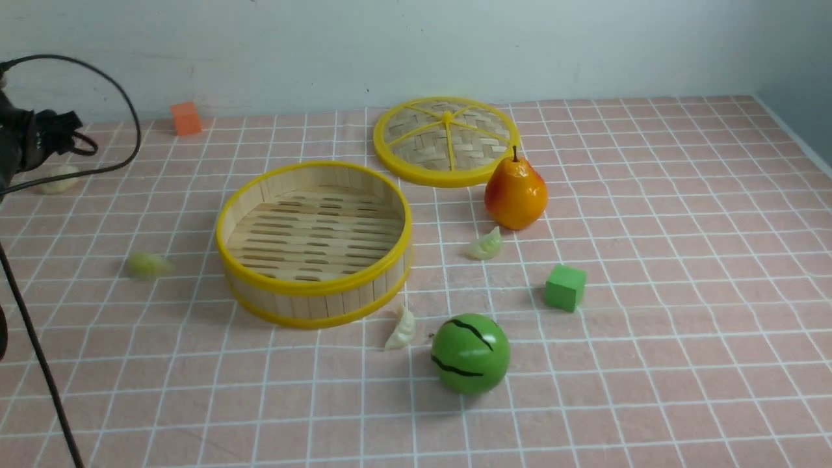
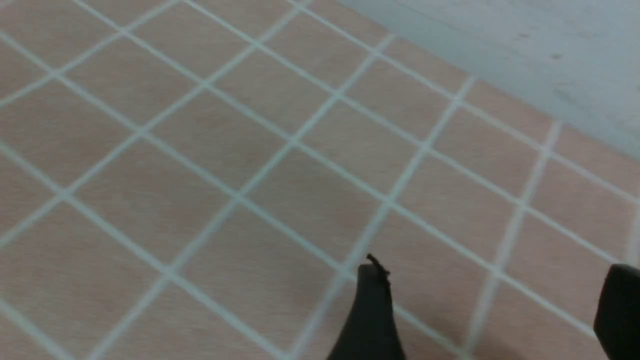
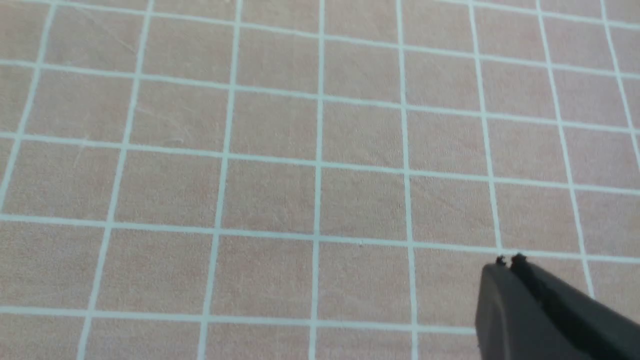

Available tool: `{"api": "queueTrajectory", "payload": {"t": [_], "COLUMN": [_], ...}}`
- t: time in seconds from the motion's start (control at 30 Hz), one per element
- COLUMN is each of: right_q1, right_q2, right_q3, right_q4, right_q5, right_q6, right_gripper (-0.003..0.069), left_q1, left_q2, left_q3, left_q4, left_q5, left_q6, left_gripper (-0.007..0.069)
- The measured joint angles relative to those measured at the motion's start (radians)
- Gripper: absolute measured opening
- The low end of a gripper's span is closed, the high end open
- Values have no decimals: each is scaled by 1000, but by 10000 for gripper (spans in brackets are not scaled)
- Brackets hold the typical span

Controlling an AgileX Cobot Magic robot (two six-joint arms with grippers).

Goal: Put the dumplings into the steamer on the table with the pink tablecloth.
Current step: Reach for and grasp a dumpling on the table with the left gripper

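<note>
The steamer [image 1: 313,288] stands mid-table on the pink tablecloth [image 1: 676,214], with nothing inside it. Several dumplings lie on the cloth around it. One dumpling [image 1: 486,246] is beside the pear, another [image 1: 402,329] sits at the steamer's front. A blurred greenish one [image 1: 148,265] lies to the steamer's left, and a cream one [image 1: 60,179] is at the far left. My left gripper [image 2: 495,285] is open over bare cloth, nothing between its fingers [image 2: 372,310]. My right gripper [image 3: 509,260] is shut and empty above bare cloth. Only the left arm's dark body [image 1: 26,140] shows in the front view.
The steamer's woven lid [image 1: 446,140] lies flat behind it, with an orange pear [image 1: 515,193] in front of the lid. A green cube [image 1: 565,286] and a green striped ball [image 1: 470,353] sit front right. An orange cube [image 1: 186,118] is by the back wall. Black cables [image 1: 39,364] hang at the left.
</note>
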Motion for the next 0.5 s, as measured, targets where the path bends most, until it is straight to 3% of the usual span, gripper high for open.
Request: {"api": "queueTrajectory", "payload": {"t": [0.1,0.3,0.5], "right_q1": [0,0,0], "right_q2": [23,88,90], "right_q3": [7,9,10], "right_q4": [-47,-62,-62], "right_q5": [-26,-37,-41], "right_q6": [0,0,0], "right_gripper": [0,0,0], "left_q1": [17,11,9], "left_q2": [23,28,28], "left_q3": [1,-2,-9], "left_q4": [-22,-247,-302], "left_q5": [25,21,46], "left_q6": [86,356,441], "left_gripper": [501,372,242]}}
